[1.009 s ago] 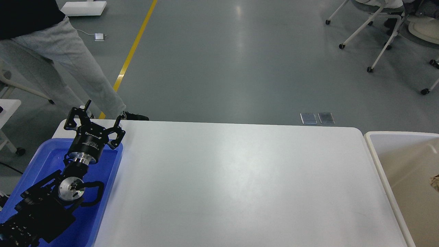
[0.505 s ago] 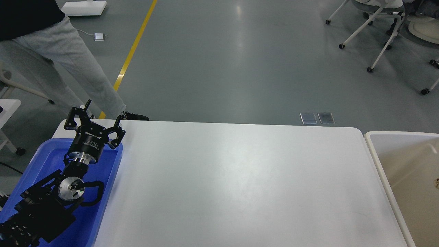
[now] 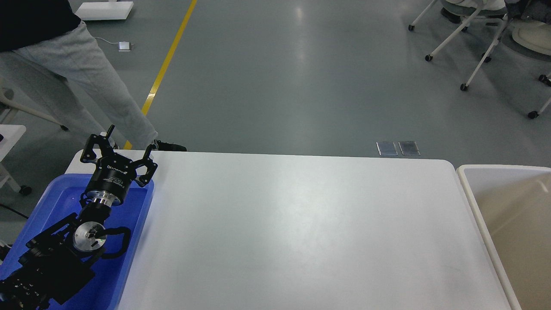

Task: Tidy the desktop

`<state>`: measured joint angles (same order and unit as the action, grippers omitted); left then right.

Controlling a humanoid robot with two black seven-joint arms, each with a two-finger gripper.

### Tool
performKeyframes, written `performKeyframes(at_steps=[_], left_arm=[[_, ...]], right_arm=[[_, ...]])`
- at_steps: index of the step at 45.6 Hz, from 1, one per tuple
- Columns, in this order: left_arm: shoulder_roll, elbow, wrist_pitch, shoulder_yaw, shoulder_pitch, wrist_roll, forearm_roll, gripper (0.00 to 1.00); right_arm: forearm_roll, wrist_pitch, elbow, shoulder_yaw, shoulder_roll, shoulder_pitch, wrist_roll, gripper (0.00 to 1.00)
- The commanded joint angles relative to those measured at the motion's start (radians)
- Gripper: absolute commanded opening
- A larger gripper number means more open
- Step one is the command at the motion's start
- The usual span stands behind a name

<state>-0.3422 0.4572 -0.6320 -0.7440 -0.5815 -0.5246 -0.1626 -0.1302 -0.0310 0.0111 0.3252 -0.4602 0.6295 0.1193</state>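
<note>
The desktop (image 3: 301, 228) is a wide glossy white tabletop with rounded corners, and nothing lies on its bare surface. My left gripper (image 3: 125, 144) is open and empty. It points away from me over the far end of the blue tray (image 3: 51, 198), at the table's far left corner. My right gripper is out of view.
The blue tray sits on the desktop's left end under my left arm. An off-white bin (image 3: 473, 202) stands against the table's right edge. A person in grey trousers (image 3: 86, 73) stands just beyond the far left corner. Wheeled chairs (image 3: 473, 38) stand at the far right.
My left arm has not moved. A small tan thing at the right edge of the off-white bin has slipped out of view.
</note>
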Motion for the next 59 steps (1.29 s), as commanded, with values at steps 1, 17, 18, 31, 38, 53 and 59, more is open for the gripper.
performKeyframes(at_steps=[1, 17, 18, 31, 38, 53, 59], left_arm=[[0.0, 0.0, 0.0, 0.0, 0.0, 0.0, 0.0, 1.0], [0.0, 0.0, 0.0, 0.0, 0.0, -0.002, 0.0, 1.0], [0.0, 0.0, 0.0, 0.0, 0.0, 0.0, 0.0, 1.0], [0.0, 0.0, 0.0, 0.0, 0.0, 0.0, 0.0, 1.0], [0.0, 0.0, 0.0, 0.0, 0.0, 0.0, 0.0, 1.0], [0.0, 0.0, 0.0, 0.0, 0.0, 0.0, 0.0, 1.0], [0.0, 0.0, 0.0, 0.0, 0.0, 0.0, 0.0, 1.0]], right_arm=[[0.001, 0.017, 0.032, 0.011, -0.026, 0.033, 0.002, 0.98], [-0.019, 0.079, 0.484, 0.416, -0.221, -0.039, 0.112, 0.99], [-0.019, 0.079, 0.493, 0.428, -0.219, -0.042, 0.115, 0.99], [-0.022, 0.083, 0.72, 0.492, -0.198, -0.099, 0.203, 0.99], [-0.068, 0.088, 0.843, 0.561, -0.17, -0.146, 0.235, 0.99], [-0.106, 0.25, 0.837, 0.604, -0.086, -0.169, 0.241, 0.99], [-0.108, 0.253, 0.831, 0.641, -0.061, -0.174, 0.24, 0.99]])
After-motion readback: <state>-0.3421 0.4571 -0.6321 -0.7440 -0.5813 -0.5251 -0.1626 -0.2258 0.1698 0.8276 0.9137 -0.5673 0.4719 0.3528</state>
